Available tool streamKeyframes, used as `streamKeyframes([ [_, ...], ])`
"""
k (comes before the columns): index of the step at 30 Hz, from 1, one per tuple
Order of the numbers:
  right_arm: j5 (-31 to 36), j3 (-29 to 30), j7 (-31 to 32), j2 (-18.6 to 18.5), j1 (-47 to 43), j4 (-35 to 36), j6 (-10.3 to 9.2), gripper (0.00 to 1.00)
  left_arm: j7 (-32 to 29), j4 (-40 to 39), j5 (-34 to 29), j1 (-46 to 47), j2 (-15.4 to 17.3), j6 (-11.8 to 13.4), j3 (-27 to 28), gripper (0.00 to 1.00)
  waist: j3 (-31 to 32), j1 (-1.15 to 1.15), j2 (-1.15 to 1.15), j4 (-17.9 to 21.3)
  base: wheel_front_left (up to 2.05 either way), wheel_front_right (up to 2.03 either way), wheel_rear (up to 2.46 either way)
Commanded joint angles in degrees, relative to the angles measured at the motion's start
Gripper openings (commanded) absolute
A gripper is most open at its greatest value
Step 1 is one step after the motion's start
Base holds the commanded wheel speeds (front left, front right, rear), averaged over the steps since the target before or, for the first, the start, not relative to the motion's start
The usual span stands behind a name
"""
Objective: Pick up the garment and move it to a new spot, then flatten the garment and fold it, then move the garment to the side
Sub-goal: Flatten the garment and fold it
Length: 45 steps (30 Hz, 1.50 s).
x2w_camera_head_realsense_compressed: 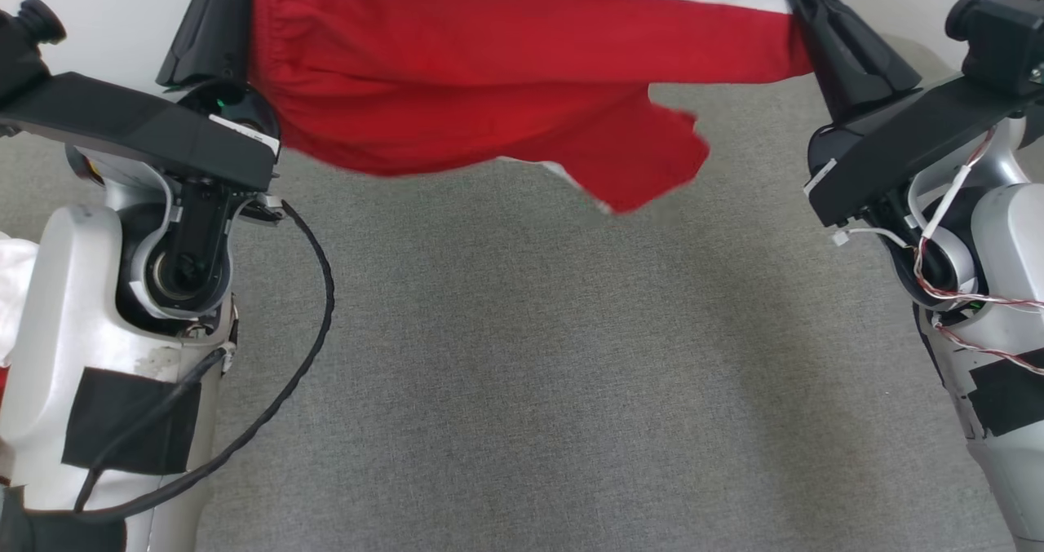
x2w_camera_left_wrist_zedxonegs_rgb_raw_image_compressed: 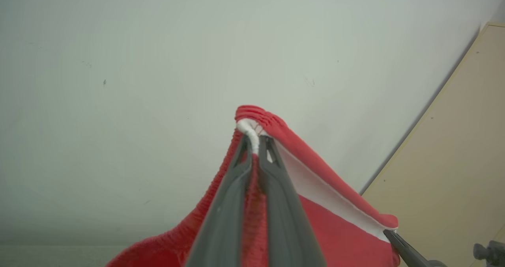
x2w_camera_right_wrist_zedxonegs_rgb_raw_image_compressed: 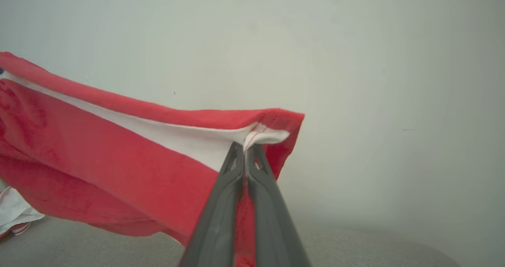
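The garment [x2w_camera_head_realsense_compressed: 489, 71] is red with a white stripe, and it hangs stretched in the air between my two arms, above the grey surface. My left gripper [x2w_camera_left_wrist_zedxonegs_rgb_raw_image_compressed: 257, 140] is shut on its gathered, ribbed corner at the upper left of the head view. My right gripper [x2w_camera_right_wrist_zedxonegs_rgb_raw_image_compressed: 245, 145] is shut on the opposite corner, where the white stripe meets the hem. A loose red flap [x2w_camera_head_realsense_compressed: 644, 161] droops from the middle of the garment. In the left wrist view the garment [x2w_camera_left_wrist_zedxonegs_rgb_raw_image_compressed: 339, 235] runs down to the right toward the other gripper's dark fingers [x2w_camera_left_wrist_zedxonegs_rgb_raw_image_compressed: 406, 251].
A grey fabric surface [x2w_camera_head_realsense_compressed: 530, 373] spreads below the garment. White cloth [x2w_camera_head_realsense_compressed: 12, 283] lies at the far left edge, also seen as white cloth [x2w_camera_right_wrist_zedxonegs_rgb_raw_image_compressed: 15, 211] under the hanging garment. A pale wall stands behind, and a beige panel [x2w_camera_left_wrist_zedxonegs_rgb_raw_image_compressed: 453, 160] rises at the right.
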<state>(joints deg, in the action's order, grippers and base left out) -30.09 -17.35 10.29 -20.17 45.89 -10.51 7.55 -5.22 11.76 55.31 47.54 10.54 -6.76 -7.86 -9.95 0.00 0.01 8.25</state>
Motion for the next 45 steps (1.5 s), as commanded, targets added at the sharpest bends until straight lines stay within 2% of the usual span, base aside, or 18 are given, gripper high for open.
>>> streamKeyframes([
  [1,0.39,0.20,-0.41,-0.45,0.17,0.12,-0.13,0.00,-0.10,-0.36,0.06,0.14,0.19,0.14,0.23,0.00,0.06,0.00,-0.01,0.03,0.00,0.00,0.00],
  [9,1.27,-0.50,-1.68,-2.28,-5.15,-1.51,-0.13,0.00,5.66,-0.58,-1.95,-8.03,-1.56,-0.21,-0.95,0.00,0.18,0.00,-0.01,-0.03,0.00,0.00,0.00],
  [15,-1.65,-0.71,0.61,-3.35,-12.97,-3.96,-0.13,0.00,8.92,2.46,-4.70,-18.81,-3.29,1.90,-3.33,0.00,0.13,0.00,-0.01,-0.46,0.00,0.00,0.00],
  [19,-4.63,-0.47,4.26,-3.95,-19.98,-4.55,-0.13,0.00,8.80,2.99,-4.85,-27.95,-4.38,3.02,-5.83,0.00,0.13,0.00,-0.01,-1.54,0.00,0.00,0.00],
  [29,-5.45,2.97,9.03,-1.48,-29.58,-4.62,-0.13,0.00,8.83,3.54,-7.57,-36.85,-3.86,3.88,-10.18,0.00,-0.20,0.00,-0.01,-3.72,0.00,0.00,0.00],
  [30,-5.27,3.05,9.34,-1.02,-29.93,-4.92,-0.13,0.06,9.11,4.02,-8.01,-37.02,-3.77,4.02,-10.43,0.00,-0.17,0.00,-0.01,-3.76,0.00,0.00,0.00],
  [31,-4.97,3.17,9.52,-0.63,-30.20,-5.36,-0.13,0.26,9.69,4.40,-8.56,-37.03,-3.70,4.07,-10.56,0.18,-0.12,0.00,-0.01,-3.77,0.00,0.00,0.00],
  [32,-4.95,3.34,9.49,-0.15,-30.40,-5.84,-0.13,0.98,10.07,4.98,-8.91,-37.13,-3.60,4.25,-10.69,0.95,0.00,0.00,-0.01,-3.77,0.00,0.00,0.00],
  [33,-4.72,3.57,9.29,0.25,-30.46,-6.21,-0.13,1.00,10.34,5.54,-9.05,-37.24,-3.60,4.42,-10.83,1.00,0.12,0.00,-0.01,-3.75,0.00,0.00,0.00],
  [42,-2.05,6.80,4.39,2.38,-31.87,-7.32,-0.13,1.00,14.48,7.04,-13.08,-38.75,-1.71,5.33,-11.57,1.00,2.14,0.00,-0.01,-3.58,0.00,0.00,0.00],
  [45,-1.03,8.04,2.24,2.74,-33.39,-6.51,-0.13,1.00,16.88,6.68,-16.33,-39.89,-0.26,6.46,-12.10,1.00,3.19,0.00,-0.01,-3.74,0.00,0.00,0.00],
])
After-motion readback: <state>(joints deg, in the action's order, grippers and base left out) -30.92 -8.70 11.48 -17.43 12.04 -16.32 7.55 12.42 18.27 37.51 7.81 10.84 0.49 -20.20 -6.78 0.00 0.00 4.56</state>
